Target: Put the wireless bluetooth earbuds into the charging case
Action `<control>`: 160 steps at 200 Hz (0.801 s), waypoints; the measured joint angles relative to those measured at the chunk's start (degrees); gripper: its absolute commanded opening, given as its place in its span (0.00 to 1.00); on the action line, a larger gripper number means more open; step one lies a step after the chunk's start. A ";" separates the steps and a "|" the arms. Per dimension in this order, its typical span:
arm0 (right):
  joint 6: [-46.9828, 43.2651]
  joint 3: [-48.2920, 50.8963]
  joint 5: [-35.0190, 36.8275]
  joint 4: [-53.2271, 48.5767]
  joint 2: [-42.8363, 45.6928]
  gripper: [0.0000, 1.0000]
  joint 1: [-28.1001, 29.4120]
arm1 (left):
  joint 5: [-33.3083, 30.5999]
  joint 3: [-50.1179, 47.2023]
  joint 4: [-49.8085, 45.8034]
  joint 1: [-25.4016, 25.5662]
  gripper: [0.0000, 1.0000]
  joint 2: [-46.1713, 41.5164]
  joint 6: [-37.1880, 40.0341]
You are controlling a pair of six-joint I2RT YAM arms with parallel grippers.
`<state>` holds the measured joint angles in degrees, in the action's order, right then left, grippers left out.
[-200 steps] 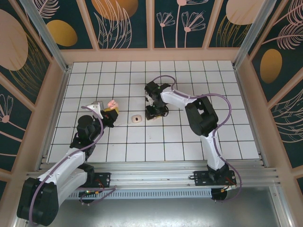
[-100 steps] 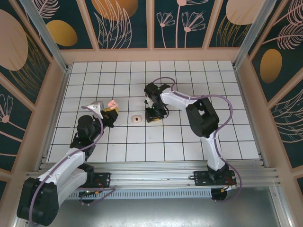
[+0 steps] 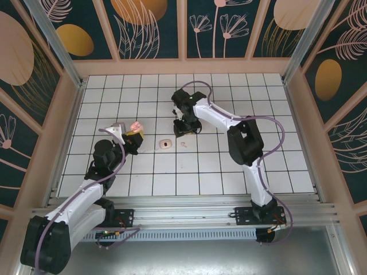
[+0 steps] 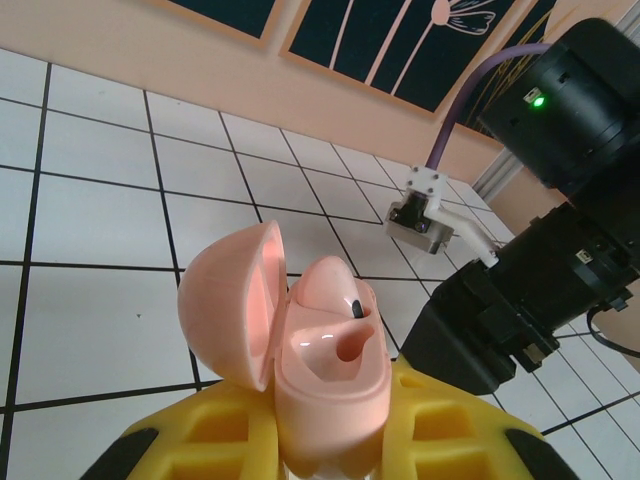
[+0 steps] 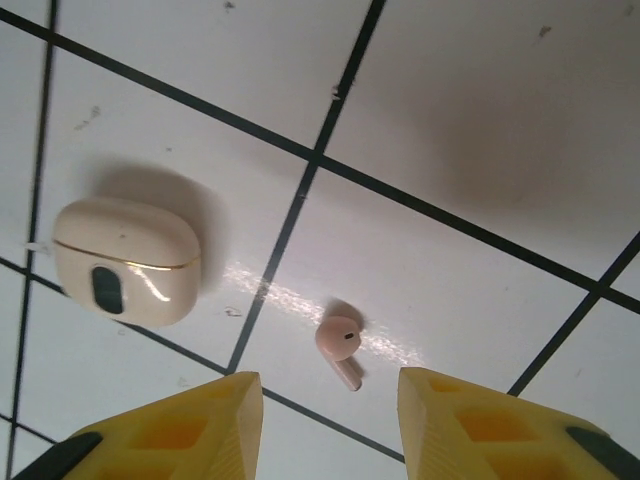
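Seen from the top external camera, the left gripper (image 3: 135,129) is clamped on the open pink case (image 3: 135,124), raised over the white tiled floor (image 3: 275,149) left of centre. To its right, a closed beige case (image 3: 166,143) lies flat on a tile, its long axis running roughly left to right. One earbud (image 3: 183,144) rests just beside that case on its right, too small here to tell which way it points. The right gripper (image 3: 182,130) hangs just beyond the pair, towards the far wall.

On the left wrist camera, the left gripper (image 4: 330,430) pinches the base of the open pink case (image 4: 320,340) between ribbed yellow fingers (image 4: 200,445). The case stands upright and its smooth, glossy lid (image 4: 235,310) is swung out to the left. Inside are a rounded hollow and a bulge bearing a small black dot. Behind stands the right arm's black housing (image 4: 590,100), with a green light lit.

On the right wrist camera, the right gripper (image 5: 330,430) has its yellow fingers (image 5: 200,430) spread with nothing between them. The earbud (image 5: 340,345), matte pink, lies on the shiny tile just ahead of the gap, its bulb up-left and its short stem towards lower right. The closed beige case (image 5: 125,260), a rounded pebble with a thin gold seam and a dark oval window, sits to the left, across a black grout line.
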<state>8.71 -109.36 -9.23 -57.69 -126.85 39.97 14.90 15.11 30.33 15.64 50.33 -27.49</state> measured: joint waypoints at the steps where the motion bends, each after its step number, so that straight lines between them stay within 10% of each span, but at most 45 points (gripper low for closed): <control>1: -0.02 0.00 0.00 -0.02 -0.04 0.40 0.00 | 0.00 0.00 0.00 0.00 0.12 0.00 0.00; 160: -0.94 0.04 0.20 -1.20 -5.22 0.33 0.83 | 0.00 0.00 -0.20 0.00 0.12 -0.11 0.24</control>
<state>7.77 -109.32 -9.04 -58.89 -132.07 40.80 14.90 15.11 30.13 15.64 50.22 -27.24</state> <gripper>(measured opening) 0.337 0.186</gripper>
